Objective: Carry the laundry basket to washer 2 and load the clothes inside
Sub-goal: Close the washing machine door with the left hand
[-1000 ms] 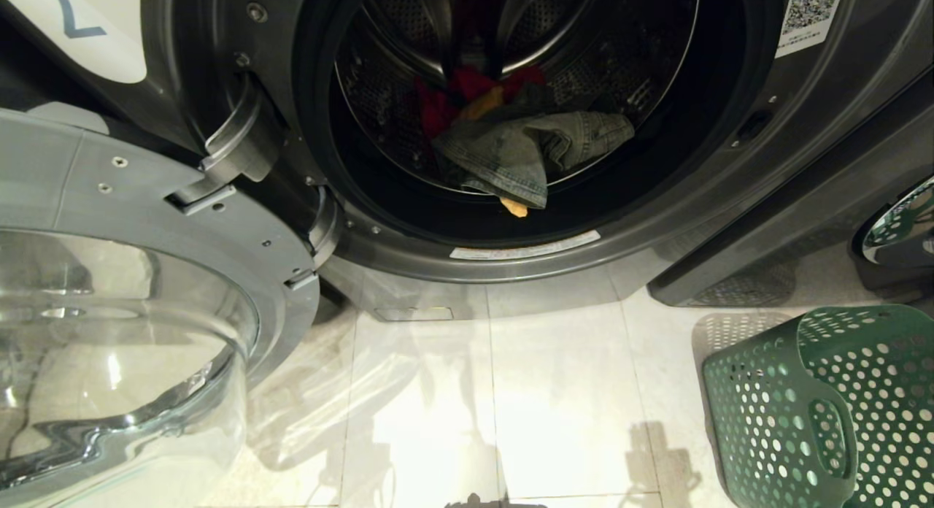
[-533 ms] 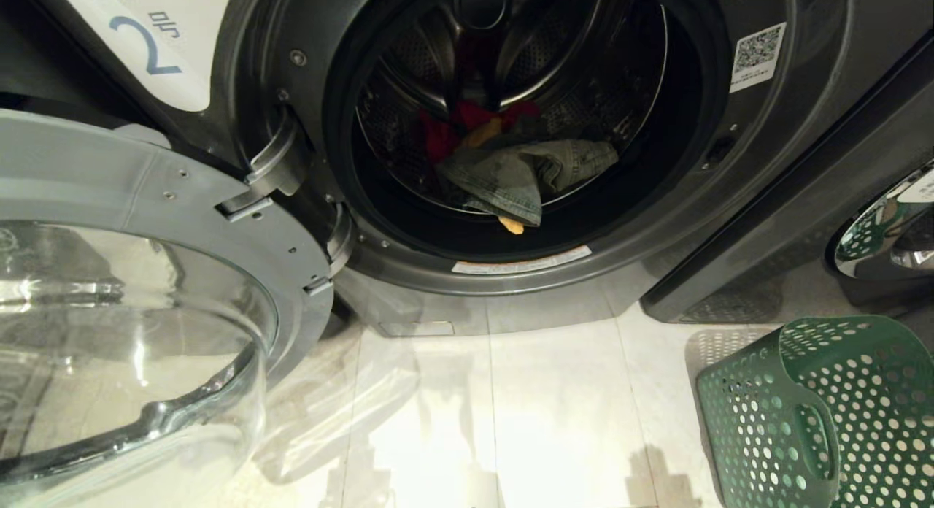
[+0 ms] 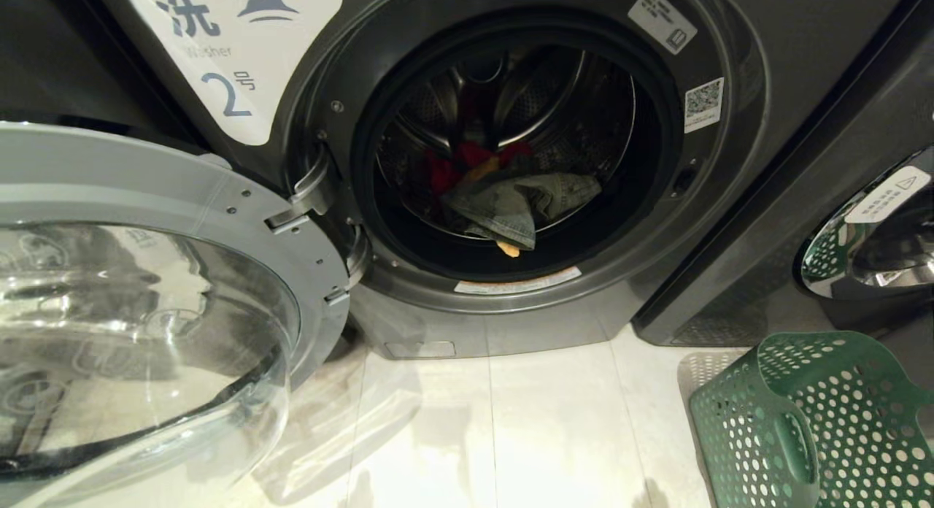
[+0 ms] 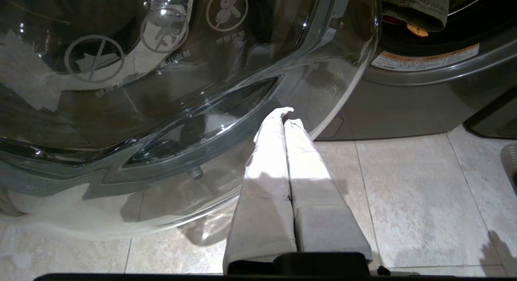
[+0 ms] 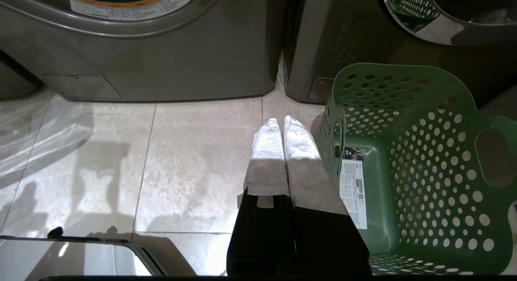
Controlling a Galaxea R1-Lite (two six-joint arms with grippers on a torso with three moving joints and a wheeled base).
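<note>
Clothes (image 3: 511, 201) lie in shadowed drum (image 3: 511, 114), seemingly partly hidden.

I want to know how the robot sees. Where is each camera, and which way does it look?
Head: up high, looking down at washer 2, its open door, the clothes; no arm shows.
Left wrist: behind the shut left gripper, facing the door glass.
Right wrist: behind the shut right gripper, facing floor beside the green laundry basket.
Shared: all see washer 2; head and right wrist see the basket.
</note>
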